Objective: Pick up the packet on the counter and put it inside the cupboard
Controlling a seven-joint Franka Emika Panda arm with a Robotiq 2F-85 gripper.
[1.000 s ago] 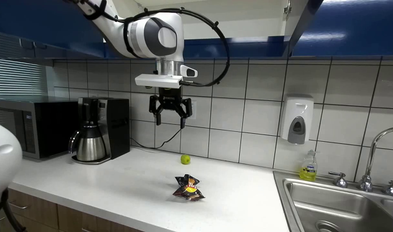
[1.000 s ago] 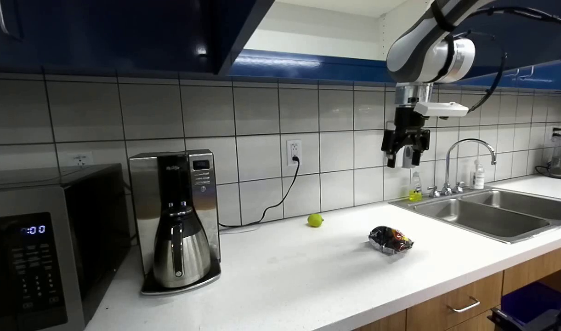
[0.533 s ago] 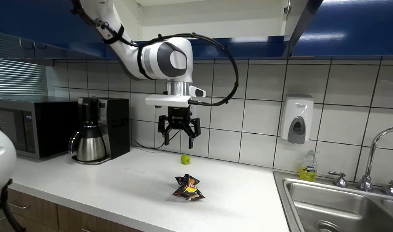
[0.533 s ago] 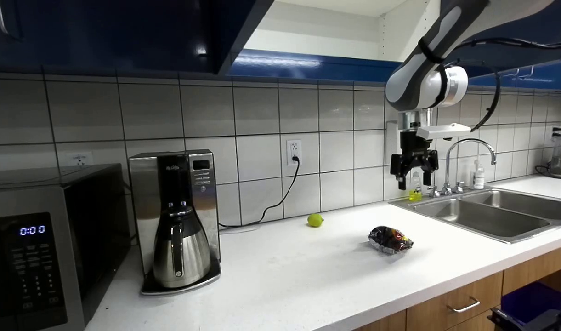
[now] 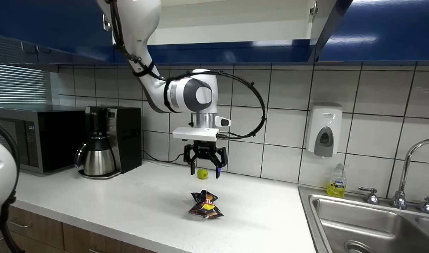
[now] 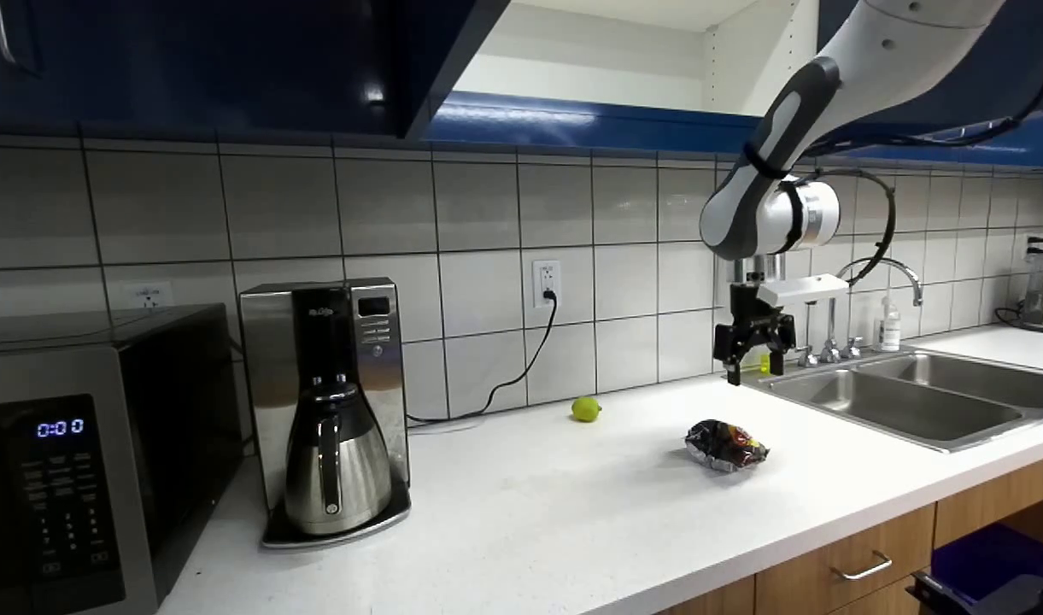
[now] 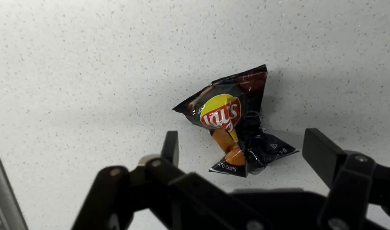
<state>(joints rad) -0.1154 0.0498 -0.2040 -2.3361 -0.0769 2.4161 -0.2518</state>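
Black and glossy, the packet [image 7: 228,108] lies pinched at its middle on the pale counter [image 6: 521,521]. Speckled surface shows all around it: one stretch runs forward to the counter's front edge, another sideways to the rim of the steel sink [image 5: 310,211], another toward the coffee maker [image 6: 383,367]. A green fruit [image 5: 202,173] sits behind it, near the foot of the tiled wall [image 5: 288,126]. The fingers [image 7: 322,156] are spread wide and hang above the packet, apart from it. Higher up, the cupboard [image 6: 756,60] stands open over a blue lower edge; the fingers are below that edge, and the arm [image 5: 200,95] covers part of it in both exterior views.

The wrist view makes the Lay's logo legible, with one end of the packet between the fingers as seen there, and a strip of metal [image 7: 3,188] cutting across the lower left corner. In an exterior view the packet has a silvery side showing, and the wall outlet [image 6: 547,282], the white bottle [image 6: 887,329] by the sink and the lit clock digits of the microwave [image 6: 111,461] can be made out. An exterior view has the soap dispenser [image 5: 325,128] whole on the wall, and part of the sink drain [image 5: 356,246].
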